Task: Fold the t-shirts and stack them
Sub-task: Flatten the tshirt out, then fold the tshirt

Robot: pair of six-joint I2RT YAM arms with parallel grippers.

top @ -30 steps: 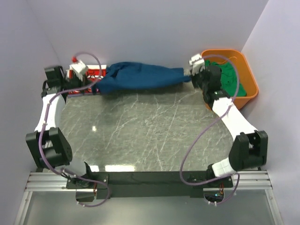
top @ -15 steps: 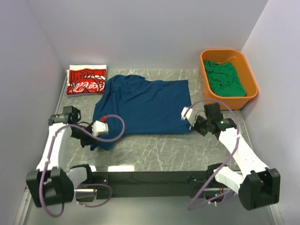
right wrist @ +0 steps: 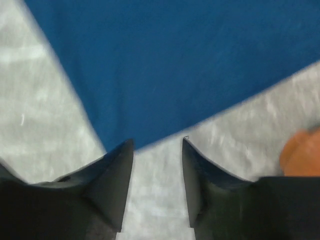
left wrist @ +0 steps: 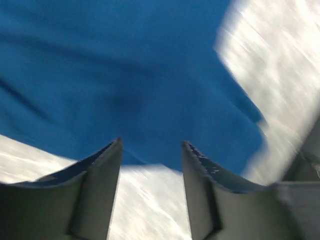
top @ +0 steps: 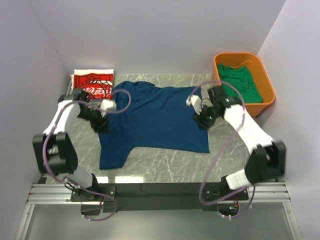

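Observation:
The navy blue t-shirt [top: 155, 117] lies spread flat on the marble table, plain side up. My left gripper [top: 101, 124] hovers over its left sleeve edge, open with nothing between the fingers. Over the shirt's right edge my right gripper [top: 201, 121] is also open and holds nothing. In the left wrist view the blue cloth [left wrist: 125, 75] sits just beyond the open gripper [left wrist: 151, 145]. The right wrist view shows the shirt's hem [right wrist: 175, 65] ahead of the open gripper [right wrist: 157, 142]. A folded red t-shirt [top: 92, 86] rests at the back left. A green t-shirt [top: 240, 82] lies crumpled in the tub.
The orange plastic tub [top: 267, 95] stands at the back right, close to my right arm; a bit of it shows as an orange blur [right wrist: 300, 157] in the right wrist view. White walls close in on the left, back and right. Bare marble [top: 165, 162] shows between the shirt and the arm bases.
Both grippers dragged the navy shirt from the back toward the near side, laid it flat, opened and let go. They have since moved back up over its left and right edges.

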